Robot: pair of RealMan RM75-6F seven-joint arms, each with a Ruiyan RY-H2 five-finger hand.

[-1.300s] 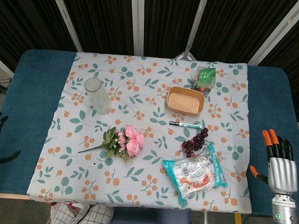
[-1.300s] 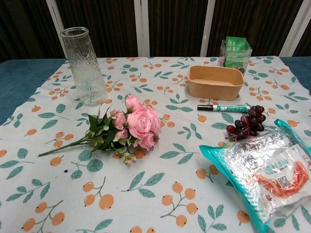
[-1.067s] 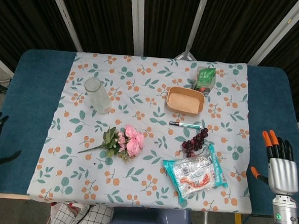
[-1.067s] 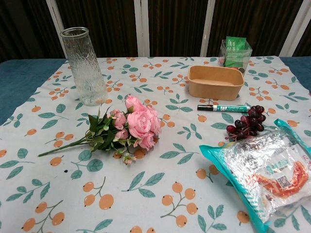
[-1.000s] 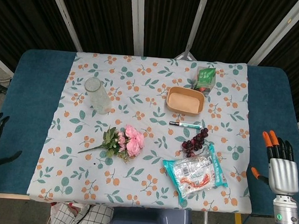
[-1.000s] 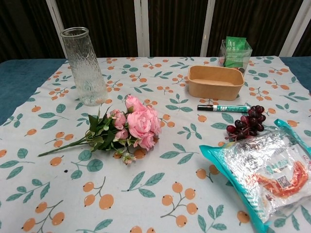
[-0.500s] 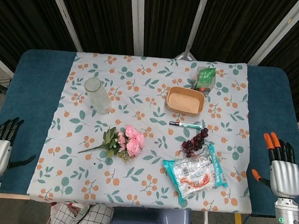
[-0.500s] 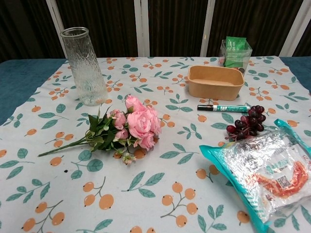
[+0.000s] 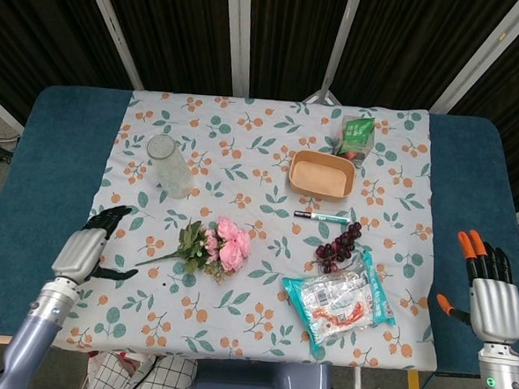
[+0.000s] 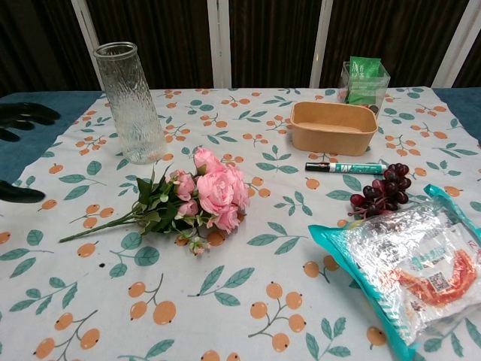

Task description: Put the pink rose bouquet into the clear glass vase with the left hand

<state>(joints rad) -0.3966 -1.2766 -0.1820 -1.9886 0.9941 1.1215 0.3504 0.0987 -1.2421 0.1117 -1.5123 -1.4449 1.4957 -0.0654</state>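
Note:
The pink rose bouquet (image 9: 214, 247) (image 10: 198, 197) lies flat on the floral cloth, blooms to the right and green stem pointing left. Behind and left of it stands the clear glass vase (image 9: 169, 164) (image 10: 131, 101), upright and empty. My left hand (image 9: 92, 240) (image 10: 21, 126) hovers open over the cloth's left edge, a short way left of the stem tip, holding nothing. Off the table's front right corner my right hand (image 9: 489, 288) stays open with straight fingers; the chest view does not show it.
Right of the bouquet lie a marker pen (image 9: 321, 217), a bunch of dark grapes (image 9: 338, 244) and a teal snack bag (image 9: 339, 297). A brown paper bowl (image 9: 321, 174) and a green carton (image 9: 357, 137) sit further back. Blue table (image 9: 39, 190) shows beside the cloth.
My left hand has swung in from the table's front left edge toward the bouquet's stem and now shows in the chest view. The right hand has barely shifted. Objects have not moved.

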